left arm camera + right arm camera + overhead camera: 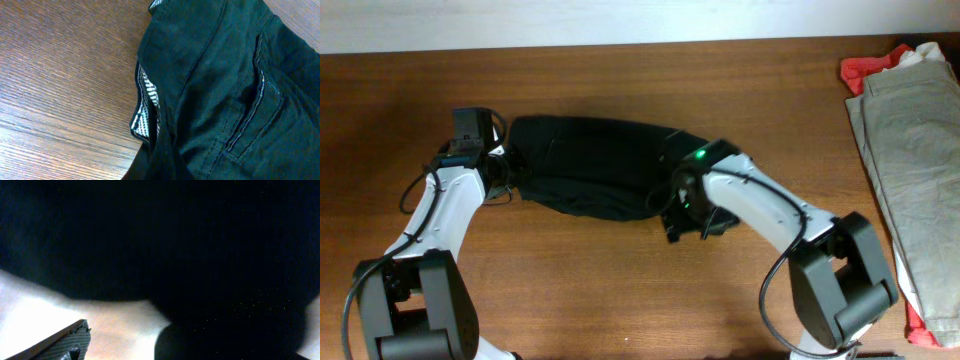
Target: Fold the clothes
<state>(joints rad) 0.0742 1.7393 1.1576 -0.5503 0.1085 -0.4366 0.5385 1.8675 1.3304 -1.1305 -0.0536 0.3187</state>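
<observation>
We are holding our left end effector (507,168) pressed together at the left edge of the clothes (595,165), lying bunched on the table (620,300); our right end effector (675,215) is standing spread at their right end.

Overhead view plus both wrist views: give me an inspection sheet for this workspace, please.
Surface: wooden table, brown grain, no stains seen.
Job's things: black garment bunched in a long bundle between the arms; a pocket seam and striped lining show in the left wrist view.
Clutter: grey-beige trousers at the table's right edge; red cloth under their far end.
Grippers: left gripper shut at the garment's left end, hold on cloth not discernible; right gripper at its right end, open.
Cables: left arm's cable and right arm's cable hang in loose loops.
Surroundings: pale strip beyond the far edge.
</observation>
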